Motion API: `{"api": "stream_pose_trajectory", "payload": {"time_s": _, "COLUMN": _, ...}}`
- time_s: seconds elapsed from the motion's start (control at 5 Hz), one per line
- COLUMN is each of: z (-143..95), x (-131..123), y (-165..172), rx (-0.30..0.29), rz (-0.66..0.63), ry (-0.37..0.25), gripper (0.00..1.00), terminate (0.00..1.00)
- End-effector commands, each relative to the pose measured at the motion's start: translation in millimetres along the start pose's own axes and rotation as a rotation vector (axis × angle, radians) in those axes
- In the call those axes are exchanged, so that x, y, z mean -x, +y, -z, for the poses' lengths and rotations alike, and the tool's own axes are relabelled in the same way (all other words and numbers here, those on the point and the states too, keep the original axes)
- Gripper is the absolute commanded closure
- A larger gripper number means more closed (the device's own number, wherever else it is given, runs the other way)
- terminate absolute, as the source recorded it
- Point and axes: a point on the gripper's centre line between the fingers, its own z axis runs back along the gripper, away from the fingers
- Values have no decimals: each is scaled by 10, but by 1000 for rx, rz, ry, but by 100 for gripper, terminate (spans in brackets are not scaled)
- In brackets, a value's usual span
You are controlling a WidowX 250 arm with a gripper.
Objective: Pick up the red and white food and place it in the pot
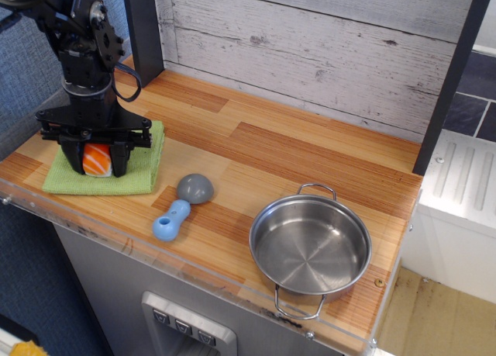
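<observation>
My tool (97,160) was down on the green cloth (139,174) at the left end of the worktop (256,150), both fingers pressed in tight against the flanks of the red and white food (97,159). I read that as clenched on the piece, though it sat on the cloth, not lifted. To do this well I judged the squeeze had to be firm and centred, then a straight rise, so the cloth would not come along. The carry would run right, past the blue and grey toy (180,203), to the pot (311,248) standing well apart near the front edge. The food's long axis was mostly hidden by my fingers; it seemed to run front to back, its near end pointing towards the worktop's front lip.
</observation>
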Motion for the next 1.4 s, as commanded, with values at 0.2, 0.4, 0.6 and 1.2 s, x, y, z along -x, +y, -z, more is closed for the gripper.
{"api": "stream_pose_trajectory", "payload": {"time_s": 0.2, "z": -520, "x": -7, "y": 44, "rx": 54, "rz": -21, "ry": -75, "gripper": 100, "terminate": 0}}
{"api": "stream_pose_trajectory", "payload": {"time_s": 0.4, "z": -765, "x": 3, "y": 5, "rx": 79, "rz": -11, "ry": -122, "gripper": 100, "terminate": 0}}
{"api": "stream_pose_trajectory", "payload": {"time_s": 0.6, "z": -976, "x": 142, "y": -222, "rx": 104, "rz": 45, "ry": -163, "gripper": 100, "terminate": 0}}
{"api": "stream_pose_trajectory", "payload": {"time_s": 1.2, "z": -1248, "x": 609, "y": -1423, "rx": 175, "rz": 349, "ry": -205, "gripper": 100, "terminate": 0}}
